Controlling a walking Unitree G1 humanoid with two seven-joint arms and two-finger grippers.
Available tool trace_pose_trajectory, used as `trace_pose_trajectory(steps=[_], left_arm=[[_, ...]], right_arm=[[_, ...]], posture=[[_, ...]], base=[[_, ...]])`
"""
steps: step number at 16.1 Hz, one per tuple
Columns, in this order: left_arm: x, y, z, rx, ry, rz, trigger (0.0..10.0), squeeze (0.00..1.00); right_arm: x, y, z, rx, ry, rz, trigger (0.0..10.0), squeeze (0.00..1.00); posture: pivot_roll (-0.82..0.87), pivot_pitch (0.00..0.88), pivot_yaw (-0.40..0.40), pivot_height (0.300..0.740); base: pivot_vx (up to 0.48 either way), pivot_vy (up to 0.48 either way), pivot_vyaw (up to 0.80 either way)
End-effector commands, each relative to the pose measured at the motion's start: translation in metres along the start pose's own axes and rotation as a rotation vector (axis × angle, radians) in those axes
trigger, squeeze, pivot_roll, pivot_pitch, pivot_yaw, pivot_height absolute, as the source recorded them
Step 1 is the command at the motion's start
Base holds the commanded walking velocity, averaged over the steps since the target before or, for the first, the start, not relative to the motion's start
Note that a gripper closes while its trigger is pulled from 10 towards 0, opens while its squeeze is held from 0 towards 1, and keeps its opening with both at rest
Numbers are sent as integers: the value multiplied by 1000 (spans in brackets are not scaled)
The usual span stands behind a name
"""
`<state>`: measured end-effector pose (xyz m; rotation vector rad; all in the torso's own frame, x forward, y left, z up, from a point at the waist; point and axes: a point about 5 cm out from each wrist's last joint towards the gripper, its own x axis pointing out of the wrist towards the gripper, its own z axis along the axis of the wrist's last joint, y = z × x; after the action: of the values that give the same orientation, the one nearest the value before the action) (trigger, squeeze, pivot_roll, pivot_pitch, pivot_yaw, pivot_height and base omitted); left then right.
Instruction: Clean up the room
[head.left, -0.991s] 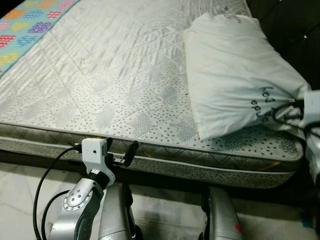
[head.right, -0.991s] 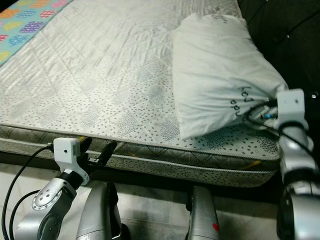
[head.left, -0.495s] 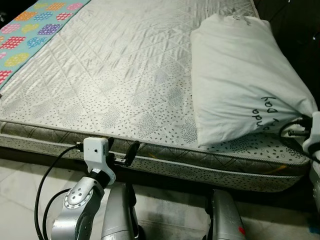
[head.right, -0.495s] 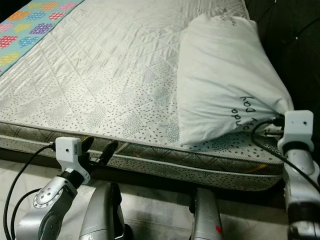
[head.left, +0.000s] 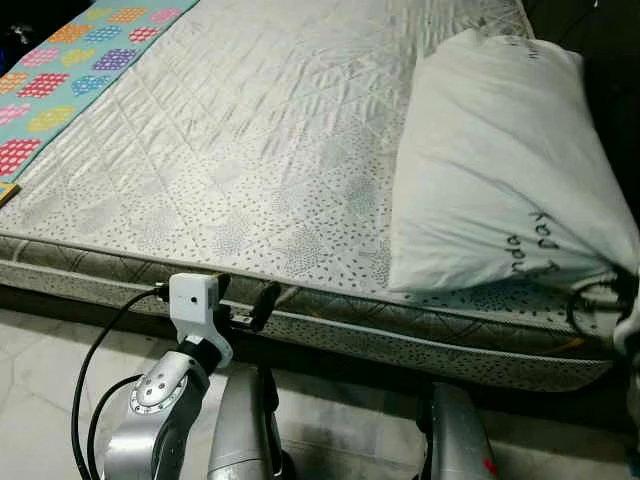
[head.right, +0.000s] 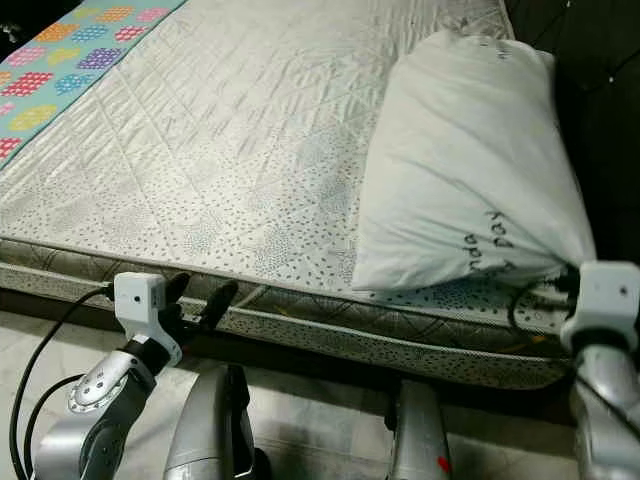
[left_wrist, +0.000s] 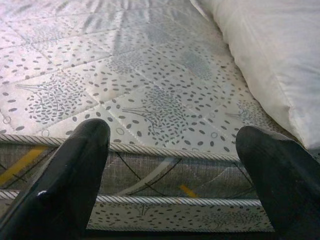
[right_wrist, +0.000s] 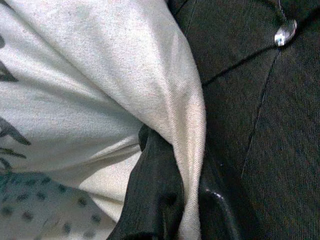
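A white pillow (head.right: 470, 170) with dark lettering lies along the right side of the quilted grey mattress (head.right: 230, 140). My right gripper (head.right: 562, 285) is shut on the pillow's near corner; the right wrist view has a fold of pillow cloth (right_wrist: 185, 150) pinched between the black fingers (right_wrist: 155, 200). My left gripper (head.right: 198, 298) stands open, low in front of the mattress's near edge, touching nothing. In the left wrist view its fingers (left_wrist: 75, 175) frame the piped mattress edge (left_wrist: 165, 155).
A dark tufted headboard (head.right: 600, 60) rises just right of the pillow. A colourful patterned blanket (head.right: 60, 70) covers the bed's far left. Pale tiled floor (head.right: 310, 420) lies below the bed, between my legs.
The view has shifted, so the bed and pillow sit further right and lower. The right gripper, still on the pillow corner, has dropped toward the mattress's near edge. The left gripper is unchanged.
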<state>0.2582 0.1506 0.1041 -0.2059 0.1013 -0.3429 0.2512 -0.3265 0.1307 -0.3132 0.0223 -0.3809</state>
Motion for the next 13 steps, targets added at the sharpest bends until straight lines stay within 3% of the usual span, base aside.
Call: trace_pose_trajectory(steps=[1, 4, 6, 9, 10, 11, 13], left_arm=[[0, 3, -1, 15, 8, -3, 10000, 0], [2, 2, 0, 17, 7, -10, 10000, 0], [4, 2, 0, 18, 2, -8, 10000, 0], [4, 1, -1, 15, -5, 2, 10000, 0], [4, 2, -2, 14, -7, 8, 10000, 0], [3, 3, -1, 15, -11, 14, 10000, 0], [4, 5, -1, 17, -14, 21, 10000, 0]], right_arm=[[-11, -14, -7, 19, 42, -89, 0, 0], [-15, -6, -7, 30, 65, -70, 0, 0], [-7, 10, 1, 7, 55, -6, 10000, 0], [5, 39, 16, 19, 6, 96, 10000, 0], [8, 47, 18, 47, 5, 111, 10000, 204], [9, 53, 20, 72, 1, 129, 10000, 1000], [11, 61, 22, 83, -4, 146, 10000, 1000]], posture=[[-154, 96, 99, 531], [-156, 90, 102, 531], [-156, 80, 95, 531], [-144, 56, 75, 531], [-141, 51, 72, 531], [-137, 45, 68, 531], [-136, 31, 62, 531]], base=[[0, 0, 0], [0, 0, 0], [0, 0, 0], [0, 0, 0], [0, 0, 0], [0, 0, 0], [0, 0, 0]])
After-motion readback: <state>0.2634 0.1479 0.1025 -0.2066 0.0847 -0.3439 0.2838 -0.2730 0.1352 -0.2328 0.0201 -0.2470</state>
